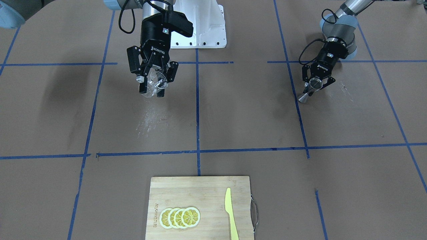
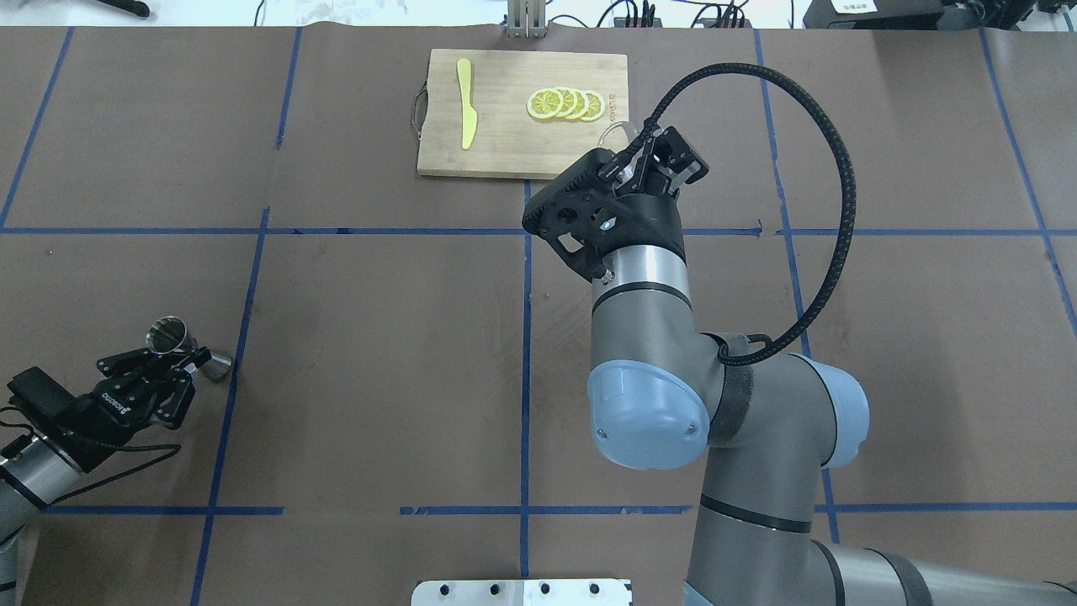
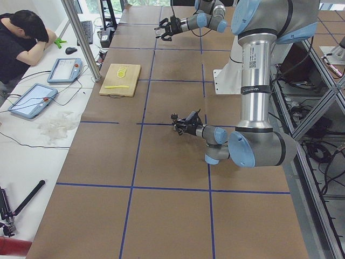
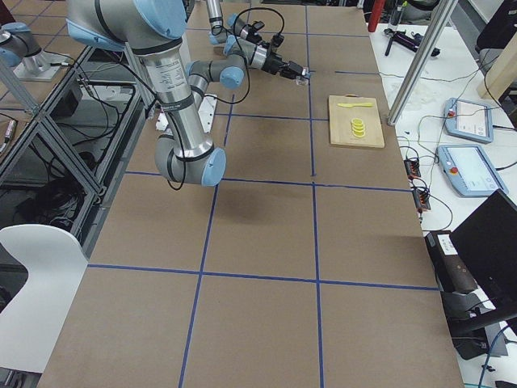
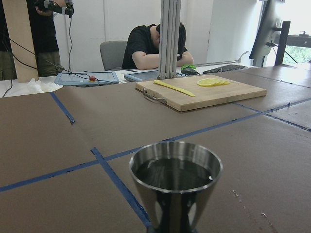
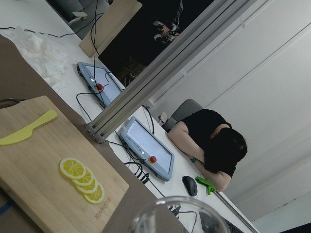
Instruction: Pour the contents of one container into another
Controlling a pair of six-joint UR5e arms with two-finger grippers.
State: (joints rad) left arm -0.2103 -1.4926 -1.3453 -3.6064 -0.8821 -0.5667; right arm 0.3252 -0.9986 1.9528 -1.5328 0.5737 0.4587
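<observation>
Steel jigger (image 5: 176, 182) in left gripper (image 1: 316, 87), clear cup (image 1: 154, 83) in right gripper (image 1: 151, 90)

Open tabletop (image 1: 250, 116) stretches from the cutting board (image 1: 200, 196) towards the robot. On the board a yellow knife (image 1: 230, 213) lies along one side and lemon slices (image 1: 180, 217) overlap near the other, with bare wood between them. Well away from the board, the right end effector (image 1: 151, 90) hangs raised, clamped round a clear cup (image 1: 154, 83). Farther off, past the board's knife side, the left end effector (image 1: 317, 86) grips a jigger (image 1: 304, 97) low by the tabletop.
</observation>
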